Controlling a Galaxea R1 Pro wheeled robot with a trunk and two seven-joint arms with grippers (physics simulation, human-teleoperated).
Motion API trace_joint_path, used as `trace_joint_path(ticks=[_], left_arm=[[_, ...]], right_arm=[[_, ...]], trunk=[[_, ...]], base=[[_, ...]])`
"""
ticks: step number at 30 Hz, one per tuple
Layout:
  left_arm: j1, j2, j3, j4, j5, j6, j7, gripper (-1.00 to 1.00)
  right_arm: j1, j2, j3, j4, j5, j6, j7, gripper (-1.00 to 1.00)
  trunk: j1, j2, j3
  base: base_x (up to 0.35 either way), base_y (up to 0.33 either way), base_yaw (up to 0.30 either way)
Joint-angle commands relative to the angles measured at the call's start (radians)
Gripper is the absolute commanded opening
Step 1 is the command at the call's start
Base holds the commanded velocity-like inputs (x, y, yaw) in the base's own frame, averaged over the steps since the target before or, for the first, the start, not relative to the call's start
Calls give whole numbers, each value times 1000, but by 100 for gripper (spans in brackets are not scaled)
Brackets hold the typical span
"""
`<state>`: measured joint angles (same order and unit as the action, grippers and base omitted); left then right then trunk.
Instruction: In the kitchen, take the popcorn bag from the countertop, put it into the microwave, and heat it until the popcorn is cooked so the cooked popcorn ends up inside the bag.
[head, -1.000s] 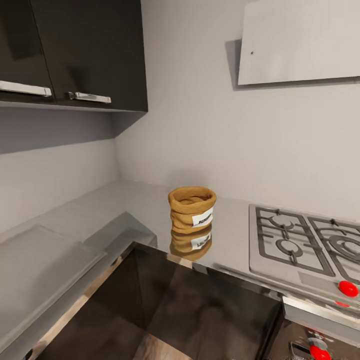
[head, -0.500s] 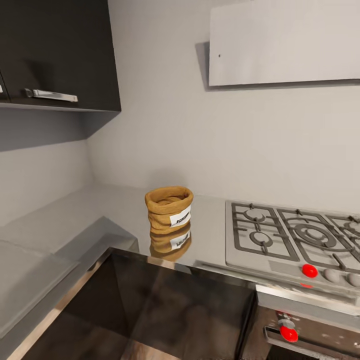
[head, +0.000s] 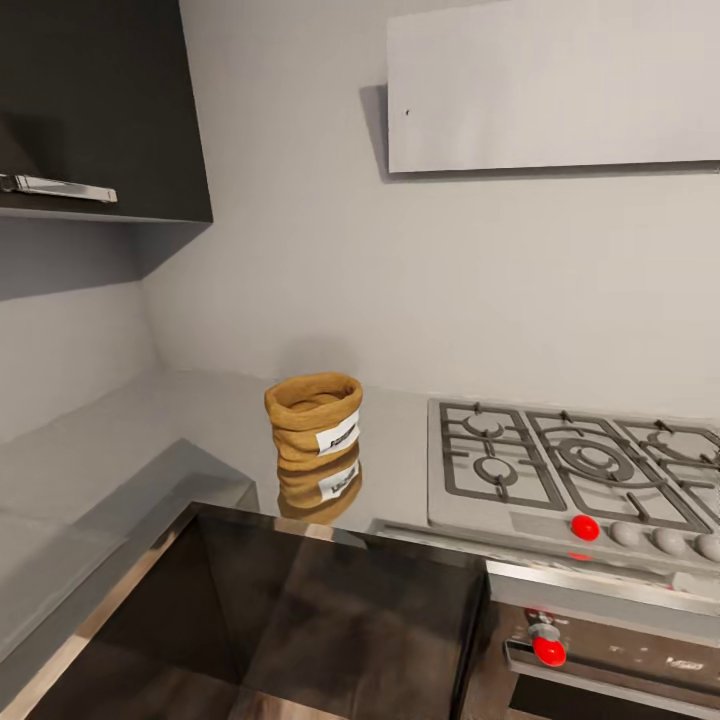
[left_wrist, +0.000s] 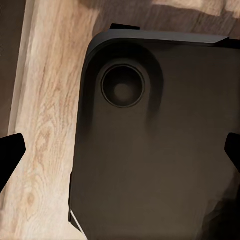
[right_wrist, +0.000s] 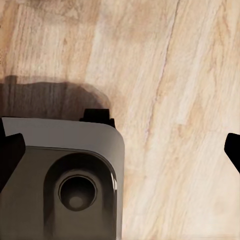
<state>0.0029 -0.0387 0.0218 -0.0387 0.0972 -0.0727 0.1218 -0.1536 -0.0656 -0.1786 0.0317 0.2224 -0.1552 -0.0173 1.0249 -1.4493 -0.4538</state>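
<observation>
Popcorn bag (head: 313, 418) stands upright on the countertop (head: 150, 440), near the back wall, mouth open with rolled rim, white label facing front-right — its reflection shows in the glossy slab below it. Contents not visible through the mouth from this angle. Just to the bag's right, apart from it, sits the steel gas hob (head: 570, 470) with grates and a red knob (head: 585, 527); under the hob, an oven front (head: 600, 650) with another red knob. Dark upper cabinet (head: 100, 100) with a metal handle hangs at upper left; pale range hood (head: 550, 85) on the wall above the hob. Left gripper (left_wrist: 120, 155) — fingers spread wide, nothing between them, over the robot's dark base (left_wrist: 160, 140) and wood floor (left_wrist: 45, 125). Right gripper (right_wrist: 120, 150) likewise spread wide and empty, over wood floor.
</observation>
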Motion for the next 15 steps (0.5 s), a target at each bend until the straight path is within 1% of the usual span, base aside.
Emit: trace_joint_path(ticks=[1,11,12,13,15], left_arm=[[0,0,1,-1,10,-2,1,100],[0,0,1,-1,11,-4,1,100],[0,0,1,-1,11,-3,1,100],[0,-1,1,-1,10,-4,1,100],[0,-1,1,-1,10,-4,1,100]], right_arm=[[-1,0,-8,3,10,-6,-4,100],[-1,0,-8,4,10,-4,-3,100],[-1,-3,-6,3,12,-4,1,100],[-1,-12,1,2,16,-6,1,100],[-1,-15,2,2,17,-6,0,100]], trunk=[[0,0,-1],[0,0,-1],[0,0,-1],[0,0,-1],[0,0,-1]], base=[[0,0,-2],[0,0,0],[0,0,0],[0,0,0],[0,254,0]])
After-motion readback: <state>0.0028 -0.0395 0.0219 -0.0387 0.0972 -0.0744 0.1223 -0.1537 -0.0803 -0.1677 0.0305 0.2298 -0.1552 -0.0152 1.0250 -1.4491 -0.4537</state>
